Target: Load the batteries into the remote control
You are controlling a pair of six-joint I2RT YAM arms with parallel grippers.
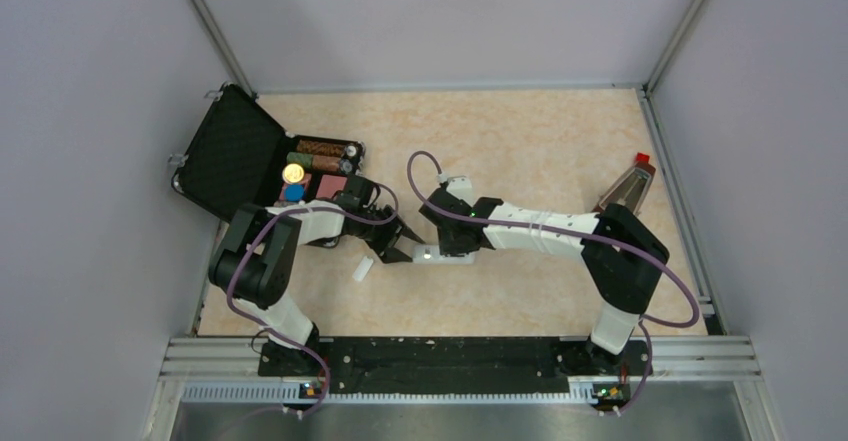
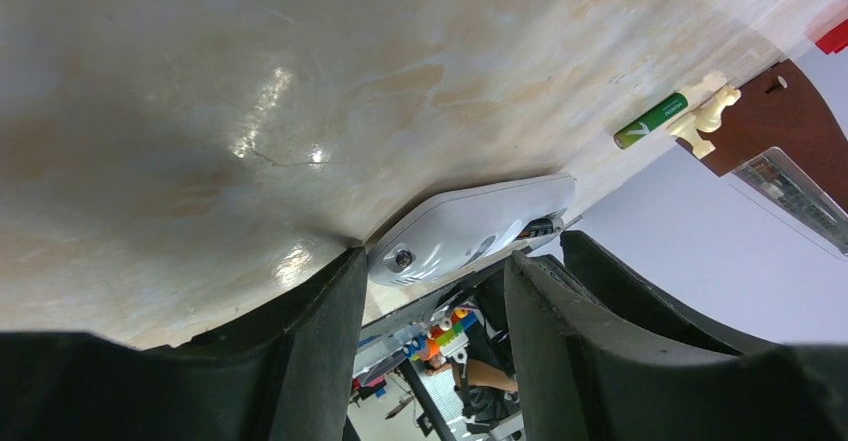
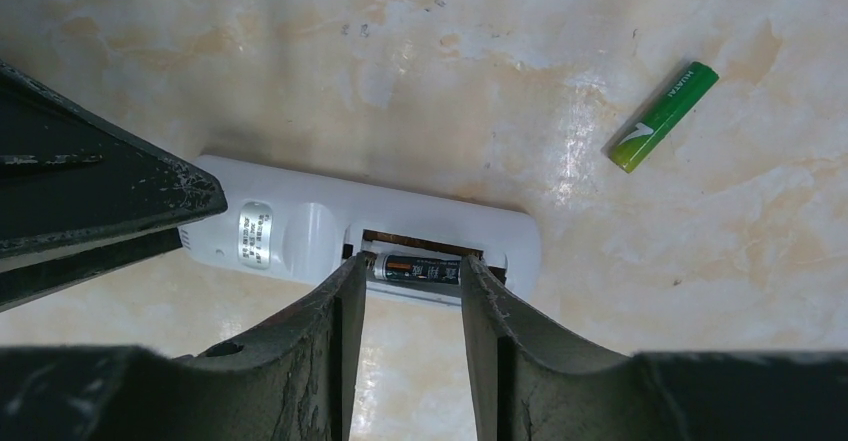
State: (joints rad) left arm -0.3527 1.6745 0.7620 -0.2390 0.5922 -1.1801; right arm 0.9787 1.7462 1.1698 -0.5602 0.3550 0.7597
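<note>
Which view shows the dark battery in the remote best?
Right wrist: the dark battery lies in the remote's open compartment, between the right gripper's fingertips, label visible. Left wrist shows only a dark sliver at the compartment's edge; from the top view the right arm hides it.

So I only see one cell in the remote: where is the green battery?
In the right wrist view the green battery lies loose on the table at upper right, apart from the remote control, whose open bay holds the dark battery.

free: table (image 3: 480,51) around green battery (image 3: 664,115) | blocked: remote control (image 3: 300,226), crowded by left pincer (image 2: 435,281), right pincer (image 3: 412,281)
</note>
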